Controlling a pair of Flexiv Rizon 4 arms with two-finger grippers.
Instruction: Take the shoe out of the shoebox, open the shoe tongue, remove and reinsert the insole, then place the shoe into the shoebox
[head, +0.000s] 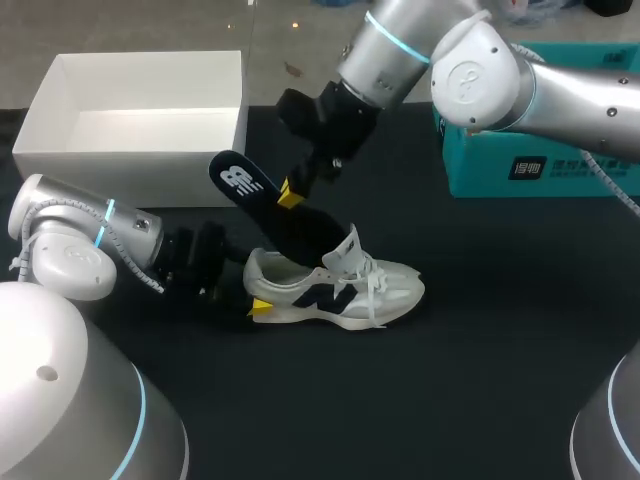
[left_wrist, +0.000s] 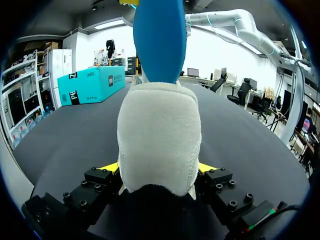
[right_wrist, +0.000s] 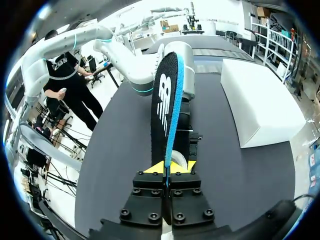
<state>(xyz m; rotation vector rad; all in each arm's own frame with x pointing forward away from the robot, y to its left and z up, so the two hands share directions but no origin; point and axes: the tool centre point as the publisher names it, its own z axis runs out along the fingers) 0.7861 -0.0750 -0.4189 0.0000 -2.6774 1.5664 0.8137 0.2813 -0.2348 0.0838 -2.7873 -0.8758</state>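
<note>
Bright overhead light glares softly off the right arm (head: 560, 85), casting faint shadows on the table (head: 500, 380).

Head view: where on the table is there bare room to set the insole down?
Free: the black table between shoe and near edge, and between shoe and teal box. The white shoebox is empty. Crowded: the shoe's heel, with the left gripper, right gripper and insole.

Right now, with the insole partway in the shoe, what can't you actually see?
- Front end of the insole: head view, hidden inside the shoe.
- Toe and laces of the shoe: left wrist view, blocked by its own heel.
- Shoe: right wrist view, nearly all behind the insole and right gripper.
</note>
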